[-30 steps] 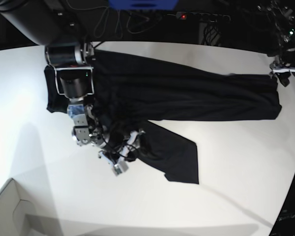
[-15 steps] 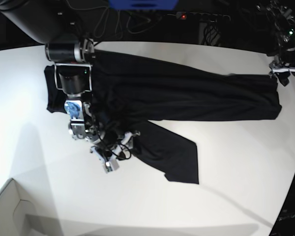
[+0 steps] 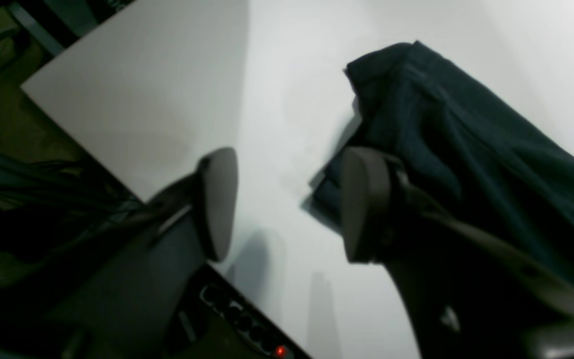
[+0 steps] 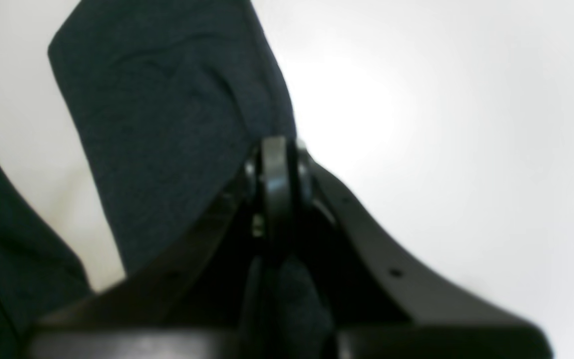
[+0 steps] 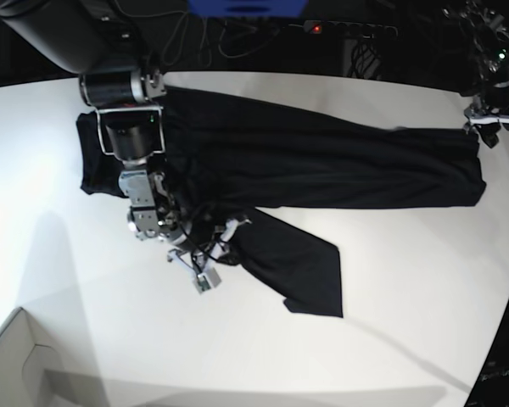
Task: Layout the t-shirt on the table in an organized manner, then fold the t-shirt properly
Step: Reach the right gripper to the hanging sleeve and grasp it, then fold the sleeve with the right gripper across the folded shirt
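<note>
You get bright overhead light on tabletop [image 5: 390, 339], glare patch left of t-shirt [image 5: 322, 161]. Soft grey arm shadows below t-shirt. Base view bows at edges. Both wrist views soft; near claw parts blurred, dark.

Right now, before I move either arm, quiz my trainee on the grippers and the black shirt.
1. True or false: the left gripper is clamped on the plain black thin-fabric t-shirt.
2. The right gripper is: A) wide open, B) shut at the t-shirt's edge, C) out of view.
3. What surface does the t-shirt lie on?

Key
1. False: its jaws stand apart, empty.
2. B.
3. The smooth matte white table.
</note>
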`<action>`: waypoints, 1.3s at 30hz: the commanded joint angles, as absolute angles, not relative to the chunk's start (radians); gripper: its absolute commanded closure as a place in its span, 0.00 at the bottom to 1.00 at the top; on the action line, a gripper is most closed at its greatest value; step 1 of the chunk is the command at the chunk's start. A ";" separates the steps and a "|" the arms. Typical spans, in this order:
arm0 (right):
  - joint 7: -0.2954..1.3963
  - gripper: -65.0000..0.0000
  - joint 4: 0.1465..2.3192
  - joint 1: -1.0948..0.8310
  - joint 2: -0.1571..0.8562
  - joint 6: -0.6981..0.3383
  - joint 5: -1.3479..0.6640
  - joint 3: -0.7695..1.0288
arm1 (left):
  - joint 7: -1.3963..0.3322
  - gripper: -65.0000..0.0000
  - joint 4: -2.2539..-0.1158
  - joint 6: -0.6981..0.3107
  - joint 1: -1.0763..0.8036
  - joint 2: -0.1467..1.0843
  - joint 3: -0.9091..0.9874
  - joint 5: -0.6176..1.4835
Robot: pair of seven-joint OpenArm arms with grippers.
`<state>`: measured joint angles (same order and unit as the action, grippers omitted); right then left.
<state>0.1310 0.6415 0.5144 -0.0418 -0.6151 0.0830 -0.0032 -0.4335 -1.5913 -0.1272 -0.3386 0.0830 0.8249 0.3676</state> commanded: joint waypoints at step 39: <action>0.371 1.00 1.662 -0.062 -0.113 -0.698 0.084 -0.487 | -0.409 0.50 -1.673 -0.128 -0.360 0.096 0.831 0.397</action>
